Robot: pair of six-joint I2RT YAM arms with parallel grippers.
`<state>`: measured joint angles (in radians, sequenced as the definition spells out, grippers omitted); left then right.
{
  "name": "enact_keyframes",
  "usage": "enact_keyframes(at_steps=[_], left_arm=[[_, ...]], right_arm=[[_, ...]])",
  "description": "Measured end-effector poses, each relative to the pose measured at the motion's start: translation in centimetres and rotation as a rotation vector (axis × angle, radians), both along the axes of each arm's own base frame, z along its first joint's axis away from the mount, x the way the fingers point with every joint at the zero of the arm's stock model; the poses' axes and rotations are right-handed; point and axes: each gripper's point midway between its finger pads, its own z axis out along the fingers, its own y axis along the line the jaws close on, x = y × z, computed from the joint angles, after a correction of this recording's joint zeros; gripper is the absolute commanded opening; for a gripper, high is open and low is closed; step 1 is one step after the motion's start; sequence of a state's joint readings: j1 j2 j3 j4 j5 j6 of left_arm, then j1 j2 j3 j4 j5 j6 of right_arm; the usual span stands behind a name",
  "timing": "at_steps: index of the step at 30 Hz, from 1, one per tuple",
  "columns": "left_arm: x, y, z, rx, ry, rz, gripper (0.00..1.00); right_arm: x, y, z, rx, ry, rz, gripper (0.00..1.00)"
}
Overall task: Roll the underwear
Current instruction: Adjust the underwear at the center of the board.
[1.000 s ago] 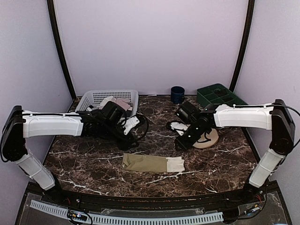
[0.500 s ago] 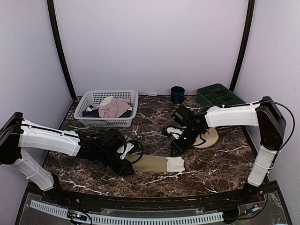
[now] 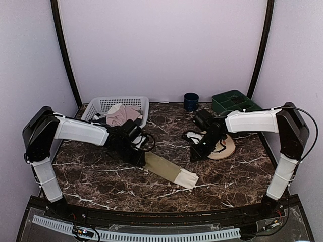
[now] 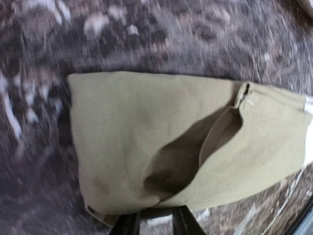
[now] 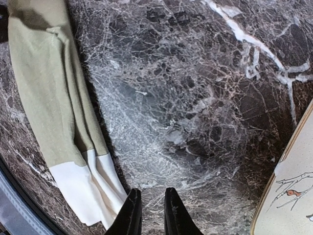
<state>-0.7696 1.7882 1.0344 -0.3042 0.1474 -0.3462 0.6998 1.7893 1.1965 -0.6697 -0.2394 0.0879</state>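
Note:
The underwear (image 3: 169, 169) lies on the marble table as a long folded olive strip, running diagonally, with its cream waistband (image 3: 187, 177) at the near right end. My left gripper (image 3: 143, 159) is part open at the olive far-left end. In the left wrist view the cloth (image 4: 146, 137) fills much of the frame, and its edge sits at my gripper (image 4: 152, 223). My right gripper (image 3: 194, 155) is empty with its fingers close together, hovering right of the strip beside the plate. The right wrist view shows the gripper (image 5: 152, 200) over bare marble, with the strip (image 5: 44, 98) to its left.
A round tan plate (image 3: 224, 148) lies right of the right gripper, and its edge shows in the right wrist view (image 5: 293, 196). A white basket (image 3: 118, 99) with a pale pink garment (image 3: 123, 115) stands back left. A blue cup (image 3: 191, 101) and a green tray (image 3: 236, 102) stand at the back.
My left gripper reached the strip's olive end and moved it back, so the strip now lies diagonally. My right gripper drew back a little toward the plate.

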Motion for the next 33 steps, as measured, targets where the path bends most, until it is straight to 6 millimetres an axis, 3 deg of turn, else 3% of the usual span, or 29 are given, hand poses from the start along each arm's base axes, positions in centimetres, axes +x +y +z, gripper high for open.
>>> enact_keyframes(at_steps=[5, 7, 9, 15, 20, 24, 29, 33], left_arm=[[6.3, -2.7, 1.2, -0.001, -0.083, -0.052, 0.4], [7.5, -3.0, 2.3, -0.01, -0.123, -0.078, 0.43], [7.5, -3.1, 3.7, -0.023, -0.15, -0.105, 0.46], [4.5, -1.8, 8.8, -0.114, -0.223, -0.147, 0.47], [3.0, -1.1, 12.1, -0.189, -0.275, -0.149, 0.47], [1.8, -0.5, 11.9, -0.203, -0.268, -0.149, 0.47], [-1.4, 0.7, 11.0, -0.205, -0.252, -0.195, 0.47], [-5.0, -0.2, 10.7, -0.21, -0.271, -0.318, 0.47]], right_arm=[[-0.4, 0.0, -0.2, 0.009, 0.018, 0.004, 0.12], [-0.7, 0.2, -0.4, 0.022, 0.028, 0.004, 0.11], [-1.1, 0.2, -1.0, 0.032, 0.045, 0.0, 0.11], [-3.9, -0.1, -3.3, 0.032, 0.113, -0.003, 0.09], [-5.8, 1.9, -3.6, 0.108, 0.12, 0.025, 0.08], [-8.1, 4.0, -3.6, 0.18, 0.132, 0.057, 0.07], [-13.2, 7.3, -3.8, 0.256, 0.165, 0.151, 0.07], [-16.3, 6.9, -3.6, 0.274, 0.195, 0.172, 0.09]])
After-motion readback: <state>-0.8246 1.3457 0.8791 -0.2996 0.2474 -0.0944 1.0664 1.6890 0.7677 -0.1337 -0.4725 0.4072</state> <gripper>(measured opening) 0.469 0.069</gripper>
